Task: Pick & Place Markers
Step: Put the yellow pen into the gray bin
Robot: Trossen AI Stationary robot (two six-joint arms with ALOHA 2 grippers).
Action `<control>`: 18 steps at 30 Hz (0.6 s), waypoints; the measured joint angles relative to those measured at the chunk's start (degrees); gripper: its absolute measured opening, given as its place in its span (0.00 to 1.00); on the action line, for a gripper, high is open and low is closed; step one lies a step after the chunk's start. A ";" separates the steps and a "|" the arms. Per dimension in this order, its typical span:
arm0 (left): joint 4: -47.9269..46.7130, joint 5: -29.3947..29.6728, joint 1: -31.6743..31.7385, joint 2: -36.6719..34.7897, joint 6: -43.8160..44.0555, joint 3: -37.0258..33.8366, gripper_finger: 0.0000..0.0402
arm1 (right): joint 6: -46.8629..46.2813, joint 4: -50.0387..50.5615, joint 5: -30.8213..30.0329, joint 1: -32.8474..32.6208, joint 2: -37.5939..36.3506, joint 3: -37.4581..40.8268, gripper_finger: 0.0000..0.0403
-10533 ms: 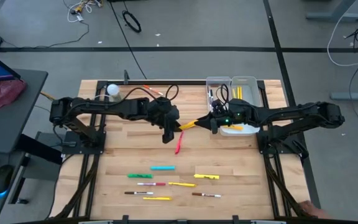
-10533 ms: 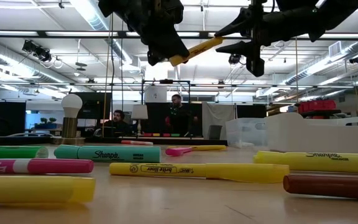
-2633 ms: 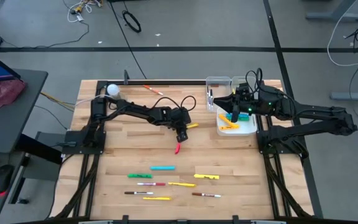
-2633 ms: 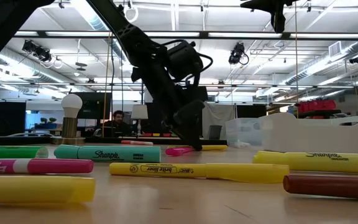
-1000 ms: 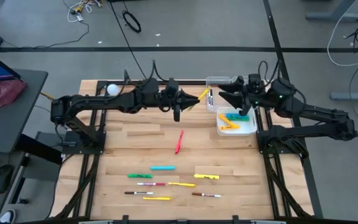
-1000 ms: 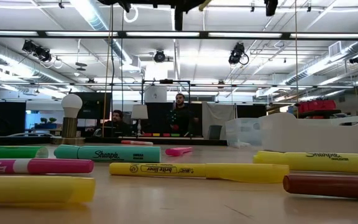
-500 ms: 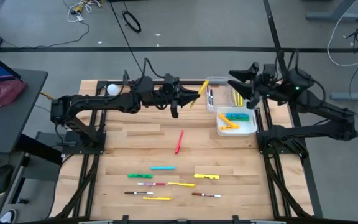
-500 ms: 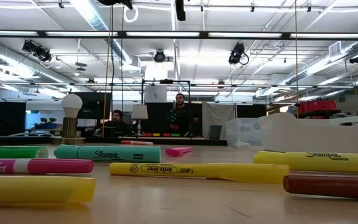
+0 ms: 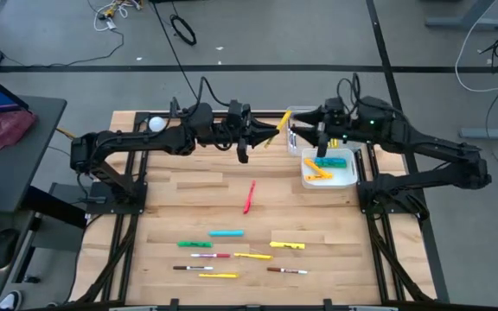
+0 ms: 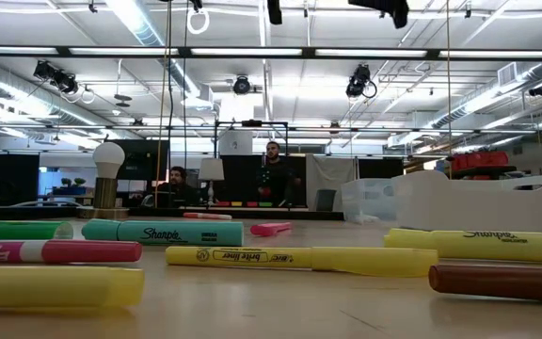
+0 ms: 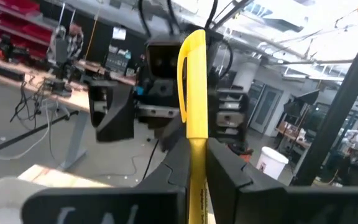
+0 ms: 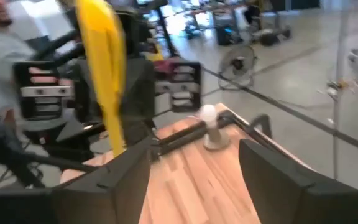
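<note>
My left gripper [image 9: 255, 138] is high above the table's far middle, shut on a yellow marker [image 9: 275, 127] that points toward the right arm. My right gripper [image 9: 304, 128] is open and faces it from a short way off, next to the bins. In the right wrist view the yellow marker [image 12: 102, 68] stands beyond my open fingers [image 12: 114, 180], untouched. Several markers lie flat on the near half: a pink-red one [image 9: 249, 197], a cyan one [image 9: 226, 233], a green one [image 9: 194, 244], a yellow one [image 9: 288, 245] and thin ones [image 9: 210, 256]. My left gripper [image 11: 194, 149] pinches the yellow marker's barrel [image 11: 196, 134] between its two fingers [image 11: 229, 171]. The fingers come level from the table's left. The marker is lifted clear, and its long capped end [image 11: 191, 56] sticks out past the fingertips toward the right gripper.
Two clear bins [image 9: 303, 115] [image 9: 342, 121] stand at the far right, with a white tray [image 9: 349, 177] holding markers in front of them. A white ball on a base [image 9: 156, 124] sits at the far left. In the low view people [image 10: 273, 174] show in the room behind.
My right gripper has risen from over the white tray, then swung toward the table's left, and now faces the yellow marker close by, still open. My left gripper has risen well above the table with the marker in its hold.
</note>
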State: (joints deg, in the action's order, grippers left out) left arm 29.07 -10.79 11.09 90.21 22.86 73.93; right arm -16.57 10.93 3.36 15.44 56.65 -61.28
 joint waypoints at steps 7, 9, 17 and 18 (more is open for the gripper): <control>-1.37 -0.02 -0.02 0.00 -0.13 0.00 0.08 | 1.15 -8.24 1.69 -0.02 1.25 0.00 0.65; -1.74 -0.02 -0.02 0.00 -0.13 0.00 0.08 | -0.44 -11.79 2.16 -0.12 1.73 0.00 0.65; -3.56 -0.02 0.07 0.02 -1.62 0.00 0.09 | -4.65 -21.33 5.29 -1.11 6.38 0.00 0.55; -3.76 -0.02 0.08 0.02 -1.62 0.00 0.09 | -5.18 -21.43 5.29 -1.09 6.76 0.00 0.51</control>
State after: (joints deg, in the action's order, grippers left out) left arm 25.31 -10.81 11.18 90.24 21.23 73.93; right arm -21.75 -10.50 8.64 14.35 63.41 -61.28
